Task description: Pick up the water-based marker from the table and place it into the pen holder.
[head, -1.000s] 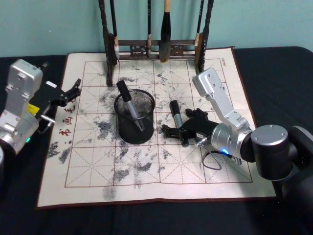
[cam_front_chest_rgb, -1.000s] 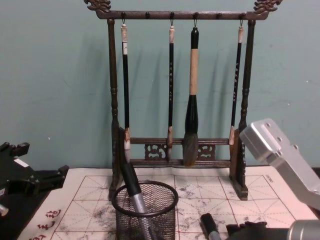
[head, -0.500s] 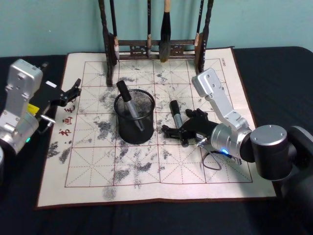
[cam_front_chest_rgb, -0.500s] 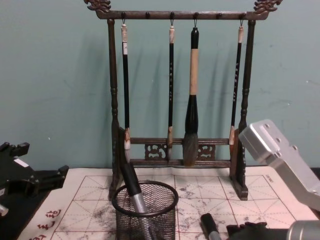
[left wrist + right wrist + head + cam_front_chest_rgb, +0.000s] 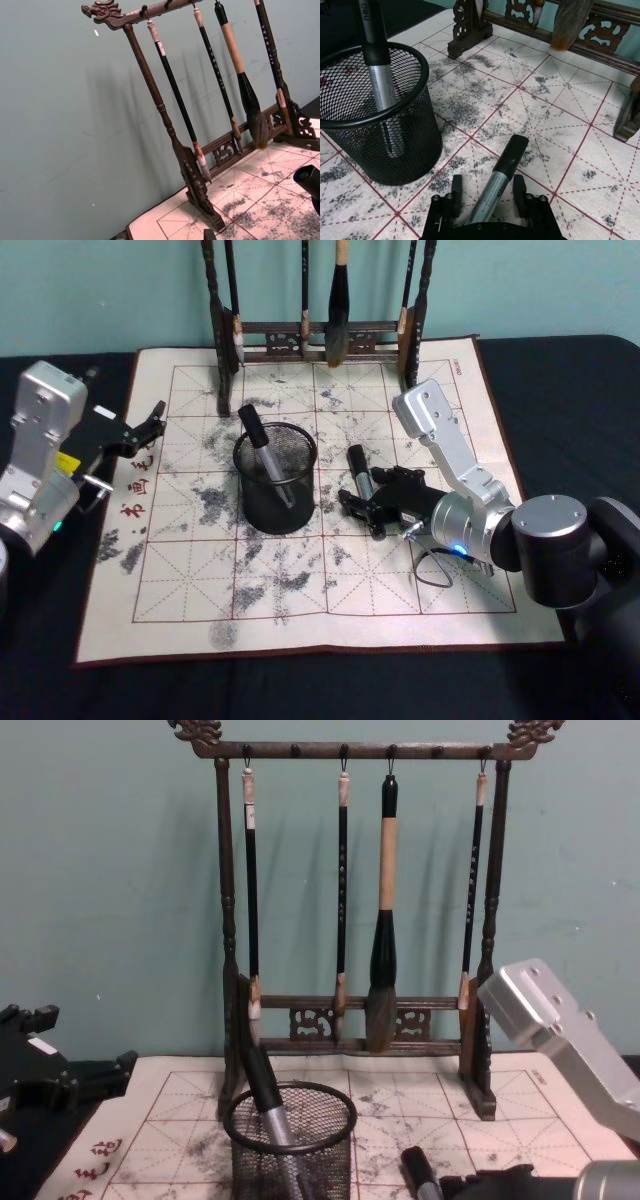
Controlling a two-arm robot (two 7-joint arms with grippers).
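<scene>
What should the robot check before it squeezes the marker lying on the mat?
1. Marker between the right gripper's jaws: ok, one jaw sits on each side of the barrel.
2. Jaws open wider than the marker: ok.
3. Marker lying flat on the mat: ok.
4. Room in the pen holder: ok, another marker leans inside with space beside it.
5. Left gripper out of the way: ok, it is parked at the mat's left edge.
6. Jaws low enough for a firm grip: cannot tell.
</scene>
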